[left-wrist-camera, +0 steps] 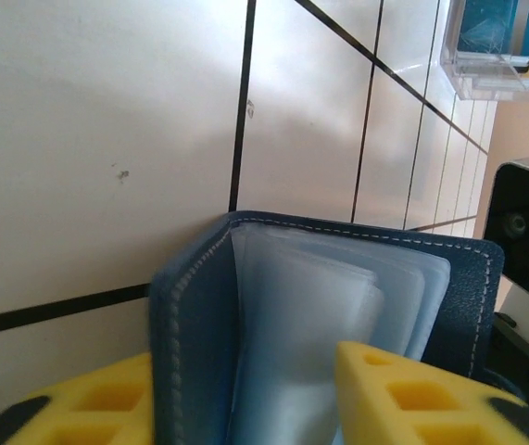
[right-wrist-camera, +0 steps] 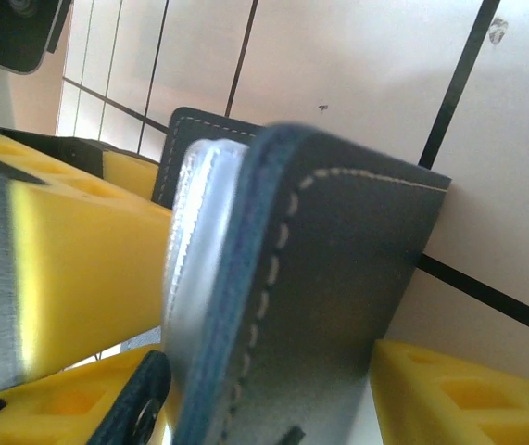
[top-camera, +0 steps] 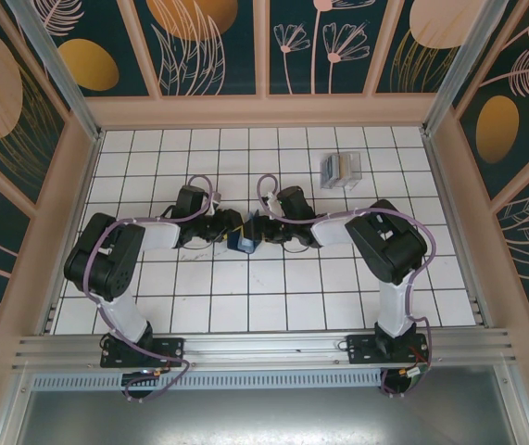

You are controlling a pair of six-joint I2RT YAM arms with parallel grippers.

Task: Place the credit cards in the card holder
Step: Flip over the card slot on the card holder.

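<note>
Two grippers meet mid-way across the tiled table [top-camera: 338,287] at the card holder [top-camera: 243,243], which stands open on its edge. The right gripper [right-wrist-camera: 273,306] has one cover between its part-open yellow pads [right-wrist-camera: 88,269]. The left gripper [left-wrist-camera: 241,371] straddles the other side, can't tell if it's actually gripping. The credit cards [top-camera: 341,169] sit in a clear rack [left-wrist-camera: 500,83], well apart at the back right.

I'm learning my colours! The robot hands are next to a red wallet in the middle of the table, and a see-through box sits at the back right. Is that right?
Nearly. The wallet is dark blue, not red; the left wrist view shows its blue cover with pale stitching. The rest stands: it is mid-table, and the see-through box sits at the back right.
</note>
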